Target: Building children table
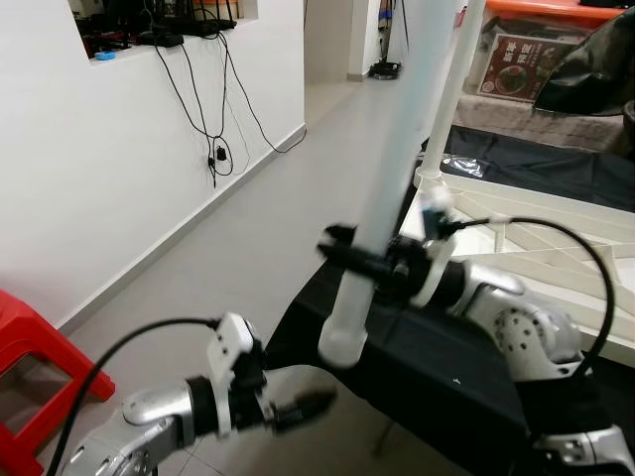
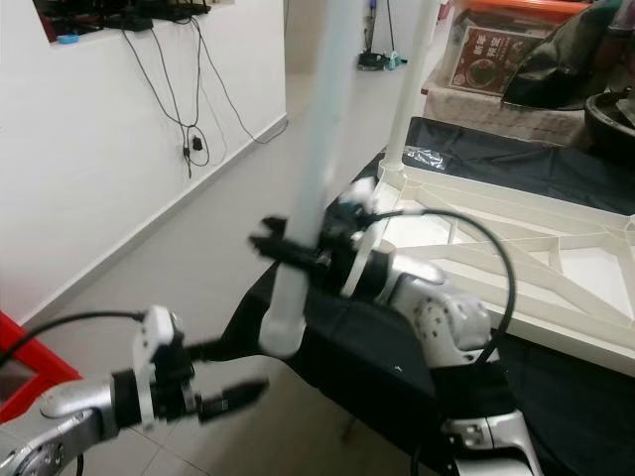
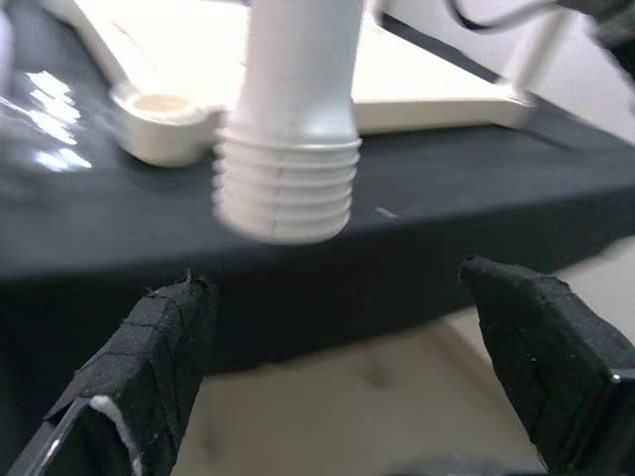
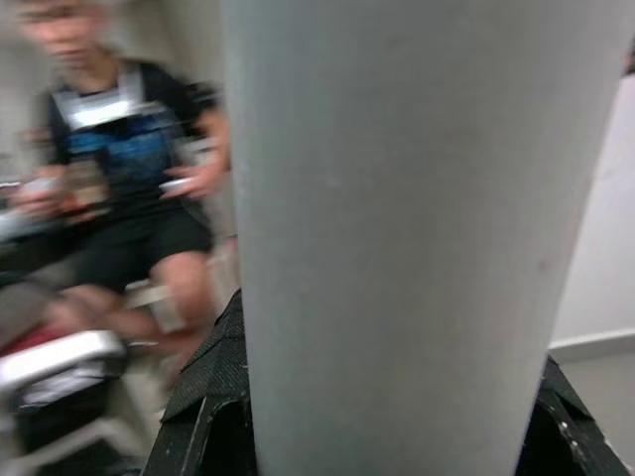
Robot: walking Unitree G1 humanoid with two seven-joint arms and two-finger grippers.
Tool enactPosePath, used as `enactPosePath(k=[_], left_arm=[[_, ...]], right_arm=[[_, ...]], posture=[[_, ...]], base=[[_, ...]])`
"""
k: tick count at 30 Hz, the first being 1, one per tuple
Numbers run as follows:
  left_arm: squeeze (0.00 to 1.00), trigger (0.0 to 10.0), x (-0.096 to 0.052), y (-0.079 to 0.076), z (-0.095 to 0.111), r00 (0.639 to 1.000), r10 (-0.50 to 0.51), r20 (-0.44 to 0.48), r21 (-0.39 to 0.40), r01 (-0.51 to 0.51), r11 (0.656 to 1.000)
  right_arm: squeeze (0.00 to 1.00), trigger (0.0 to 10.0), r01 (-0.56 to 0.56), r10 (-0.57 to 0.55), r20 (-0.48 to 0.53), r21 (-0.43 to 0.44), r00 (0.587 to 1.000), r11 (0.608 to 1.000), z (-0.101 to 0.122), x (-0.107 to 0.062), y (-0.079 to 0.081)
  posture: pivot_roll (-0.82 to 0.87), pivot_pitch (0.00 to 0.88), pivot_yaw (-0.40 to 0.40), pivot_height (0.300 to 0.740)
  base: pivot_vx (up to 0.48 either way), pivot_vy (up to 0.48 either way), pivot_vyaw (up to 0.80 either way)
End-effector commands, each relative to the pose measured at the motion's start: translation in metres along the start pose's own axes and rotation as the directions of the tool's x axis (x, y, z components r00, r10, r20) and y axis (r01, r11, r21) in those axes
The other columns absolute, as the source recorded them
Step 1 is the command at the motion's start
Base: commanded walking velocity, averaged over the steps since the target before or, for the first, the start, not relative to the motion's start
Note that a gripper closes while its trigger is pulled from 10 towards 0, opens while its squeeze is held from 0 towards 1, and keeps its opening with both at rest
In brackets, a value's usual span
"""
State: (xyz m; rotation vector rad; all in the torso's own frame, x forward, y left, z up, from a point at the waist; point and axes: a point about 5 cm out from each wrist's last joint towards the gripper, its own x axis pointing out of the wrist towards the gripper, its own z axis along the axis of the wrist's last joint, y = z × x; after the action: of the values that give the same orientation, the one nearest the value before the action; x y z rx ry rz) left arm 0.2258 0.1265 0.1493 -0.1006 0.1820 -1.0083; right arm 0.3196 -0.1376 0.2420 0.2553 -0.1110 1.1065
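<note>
Right gripper clamps one white table leg, upright at twelve o'clock; left gripper hangs unclenched at seven o'clock. Left wrist view reveals its threaded end; one tabletop lies beyond.

White wall (cables dangling), grey floor, red stool

Black-covered table seen beside right gripper; white tabletop frame laid directly on it, beyond the gripper.
</note>
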Motion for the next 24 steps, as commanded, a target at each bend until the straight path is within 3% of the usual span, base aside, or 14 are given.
enactPosePath(k=[1,6,8,9,11,14,15,16,18,19,21,24], left_arm=[[0.0,10.0,0.0,0.007,-0.001,0.997,0.075,0.021,0.006,-0.075,0.997],[0.0,10.0,0.007,0.018,0.007,0.956,0.268,0.121,0.029,-0.273,0.962],[0.0,10.0,0.01,0.027,0.016,0.892,0.411,0.189,0.045,-0.426,0.904],[0.0,10.0,0.01,0.027,0.016,0.892,0.411,0.189,0.045,-0.426,0.904],[0.0,10.0,0.011,0.035,0.027,0.806,0.533,0.257,0.058,-0.564,0.824],[0.0,10.0,0.012,0.036,0.029,0.786,0.556,0.269,0.048,-0.588,0.808],[0.0,10.0,0.011,0.038,0.032,0.765,0.58,0.28,0.045,-0.614,0.788],[0.0,10.0,0.01,0.039,0.033,0.748,0.597,0.29,0.043,-0.634,0.772],[0.0,10.0,0.01,0.039,0.033,0.748,0.597,0.29,0.043,-0.634,0.772],[0.0,10.0,0.008,0.04,0.037,0.725,0.616,0.309,0.057,-0.66,0.749],[0.0,10.0,0.009,0.041,0.037,0.72,0.615,0.322,0.055,-0.663,0.747],[0.0,10.0,0.01,0.04,0.037,0.716,0.615,0.33,0.043,-0.662,0.748]], right_arm=[[0.0,0.0,0.07,-0.069,0.039,-0.037,0.997,0.997,0.007,0.0,-0.007],[0.0,0.0,0.246,-0.235,0.129,-0.073,0.963,0.967,0.016,0.0,-0.021],[0.0,0.0,0.376,-0.353,0.203,-0.089,0.913,0.922,0.024,0.003,-0.029],[0.0,0.0,0.376,-0.353,0.203,-0.089,0.913,0.922,0.024,0.003,-0.029],[0.0,0.0,0.499,-0.452,0.268,-0.144,0.851,0.855,0.031,0.007,-0.033],[0.0,0.0,0.526,-0.473,0.29,-0.142,0.832,0.838,0.032,0.008,-0.034],[0.0,2.7,0.568,-0.51,0.302,-0.15,0.806,0.809,0.031,0.009,-0.034],[0.0,2.7,0.599,-0.536,0.313,-0.156,0.784,0.785,0.03,0.01,-0.034],[0.0,2.7,0.599,-0.536,0.313,-0.156,0.784,0.785,0.03,0.01,-0.034],[0.0,10.0,0.674,-0.608,0.333,-0.132,0.721,0.727,0.022,0.01,-0.033],[0.0,10.0,0.717,-0.651,0.342,-0.109,0.677,0.689,0.015,0.01,-0.033],[0.0,10.0,0.733,-0.665,0.35,-0.107,0.66,0.671,0.012,0.011,-0.033]], posture=[[0.1,0.039,-0.011,0.74],[0.1,0.042,-0.017,0.74],[0.1,0.048,-0.02,0.74],[0.1,0.048,-0.02,0.74],[0.1,0.049,-0.02,0.74],[0.1,0.051,-0.019,0.74],[0.1,0.054,-0.021,0.74],[0.1,0.054,-0.021,0.74],[0.1,0.054,-0.021,0.74],[0.11,0.056,-0.022,0.74],[0.11,0.059,-0.019,0.74],[0.11,0.059,-0.019,0.74]], base=[[0.0,0.0,0.0],[0.0,0.0,0.0],[0.0,0.0,0.0],[0.0,0.0,0.0],[0.0,0.0,0.0],[0.0,0.0,0.0],[0.0,0.0,0.0],[0.0,0.0,0.0],[0.0,0.0,0.0],[0.0,0.0,0.0],[0.0,0.0,0.0],[0.0,0.0,0.0]])
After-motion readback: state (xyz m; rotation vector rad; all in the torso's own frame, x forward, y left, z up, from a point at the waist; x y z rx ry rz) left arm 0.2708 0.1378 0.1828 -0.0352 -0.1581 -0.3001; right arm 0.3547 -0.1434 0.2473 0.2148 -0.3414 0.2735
